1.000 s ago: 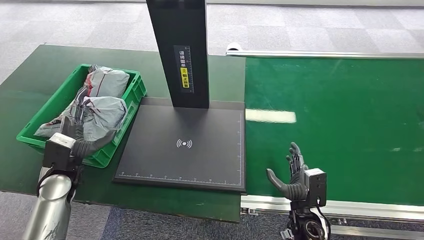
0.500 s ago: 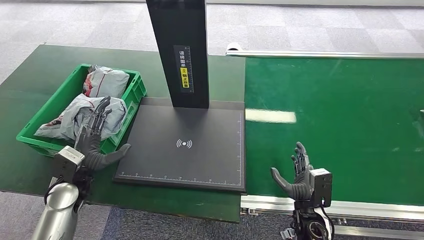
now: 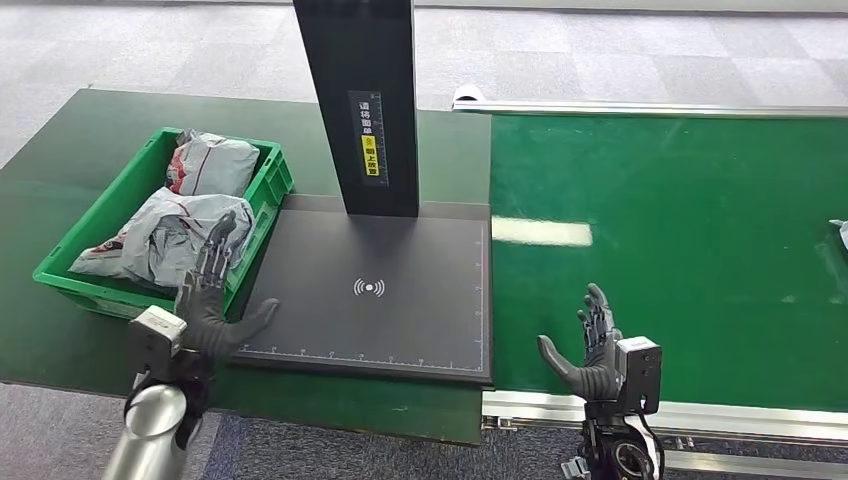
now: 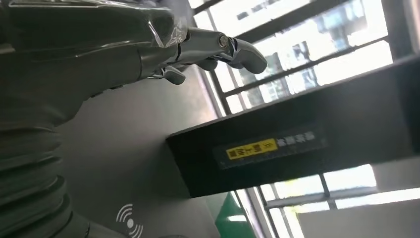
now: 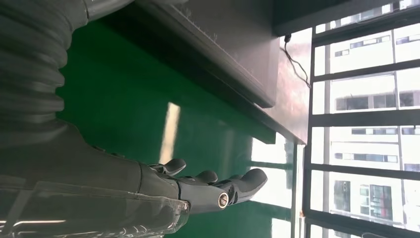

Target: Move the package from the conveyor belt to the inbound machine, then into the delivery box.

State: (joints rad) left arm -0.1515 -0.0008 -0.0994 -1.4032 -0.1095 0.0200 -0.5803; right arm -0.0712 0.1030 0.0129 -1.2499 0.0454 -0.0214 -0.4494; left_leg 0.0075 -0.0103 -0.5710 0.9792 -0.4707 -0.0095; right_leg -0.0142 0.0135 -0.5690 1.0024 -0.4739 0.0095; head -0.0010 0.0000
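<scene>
Package work looks to be between rounds: the fingers [image 3: 215,255] of the left hand [image 3: 210,300] are spread wide with nothing in them, hovering over the near left corner of the inbound machine [image 3: 370,290], just beside the delivery box [image 3: 265,190]. The right hand [image 3: 590,350] is likewise spread and empty, palm turned inward, poised above the near edge of the conveyor belt [image 3: 680,220].

Outward from the left hand, two grey bagged packages [image 3: 185,235] lie in the green delivery box, so I judge that earlier rounds are done. The machine's black plate, with its wireless mark, carries nothing. At the far right edge of the belt a pale sliver [image 3: 840,232] shows; it may be the next package, but too little is visible to tell.

What remains, by my reading, is to take that next package from the belt, lay it on the plate, then move it into the box.
</scene>
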